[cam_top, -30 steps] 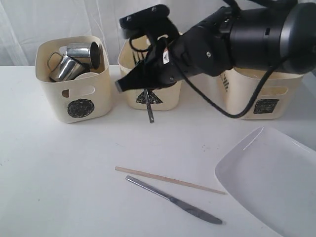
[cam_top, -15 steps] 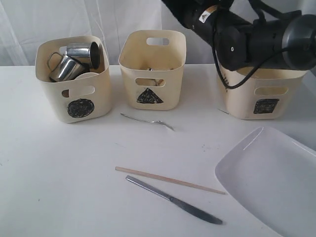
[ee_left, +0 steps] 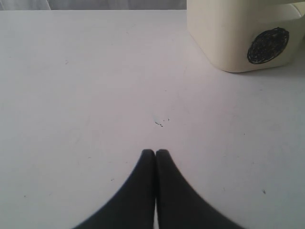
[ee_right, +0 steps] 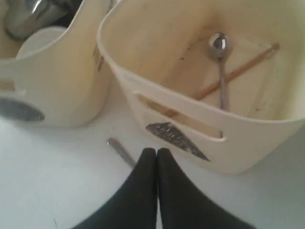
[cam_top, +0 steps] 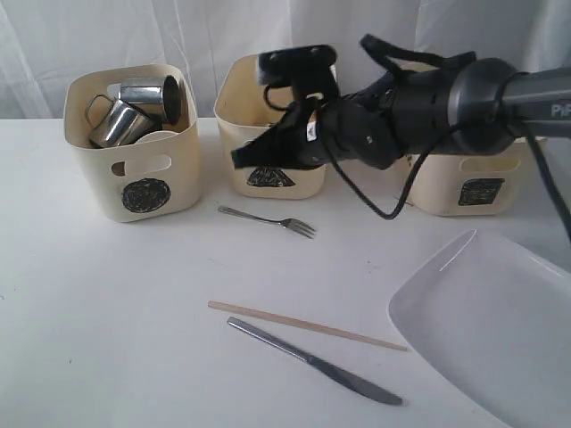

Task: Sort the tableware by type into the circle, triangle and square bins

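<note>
A black scribbled circle (cam_top: 145, 194) marks the front of the circle bin (cam_top: 94, 156). A triangle (cam_top: 266, 177), partly covered by the right arm (cam_top: 482, 98), marks the triangle bin (cam_top: 232, 105), and a square (cam_top: 481, 192) marks the square bin (cam_top: 442, 183). White letters (cam_top: 558, 110) on that arm, cut off by the frame's edge, seem to read "PiP"; a small sticker (cam_top: 310, 132) nearer its wrist is too small to read.

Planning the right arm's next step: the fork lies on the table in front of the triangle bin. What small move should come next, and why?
Probably open the right gripper and lower it onto the fork. Its jaws are shut on nothing and hover near the fork, which lies outside the triangle bin, where a spoon and a chopstick already sit.
</note>
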{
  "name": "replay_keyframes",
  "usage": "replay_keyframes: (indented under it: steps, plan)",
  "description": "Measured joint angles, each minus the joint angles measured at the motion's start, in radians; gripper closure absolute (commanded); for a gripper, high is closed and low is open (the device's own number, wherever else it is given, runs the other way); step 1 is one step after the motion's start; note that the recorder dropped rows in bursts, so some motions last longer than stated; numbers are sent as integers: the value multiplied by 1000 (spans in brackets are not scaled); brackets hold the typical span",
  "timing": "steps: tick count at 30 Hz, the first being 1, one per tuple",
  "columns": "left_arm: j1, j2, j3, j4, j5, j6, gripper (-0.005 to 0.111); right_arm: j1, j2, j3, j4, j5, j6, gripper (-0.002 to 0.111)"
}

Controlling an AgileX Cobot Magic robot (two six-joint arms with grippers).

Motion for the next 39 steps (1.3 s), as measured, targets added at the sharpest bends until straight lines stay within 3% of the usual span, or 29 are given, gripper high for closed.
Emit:
replay_keyframes:
  steps: [5, 10, 12, 18, 21, 25, 34, 39]
  plan:
    - [0, 0, 0, 0, 0, 0, 107, 39, 88, -90, 115, 181, -170, 108]
    - [0, 0, 0, 0, 0, 0, 107, 1, 232, -270, 418, 539, -533, 108]
    - [0, 0, 0, 0, 0, 0, 107, -6, 264, -309, 456, 596, -660, 105]
    - [0, 0, 0, 0, 0, 0, 107, -7, 279, -351, 472, 595, -850, 63]
    - [0, 0, 0, 0, 0, 0, 107, -8, 279, -351, 453, 576, -865, 53]
    - [0, 0, 0, 0, 0, 0, 107, -8, 279, -351, 425, 536, -809, 53]
    - [0, 0, 0, 0, 0, 0, 107, -11, 296, -351, 201, 523, -457, 53]
    - [0, 0, 0, 0, 0, 0, 107, -13, 352, -351, 183, 517, -421, 53]
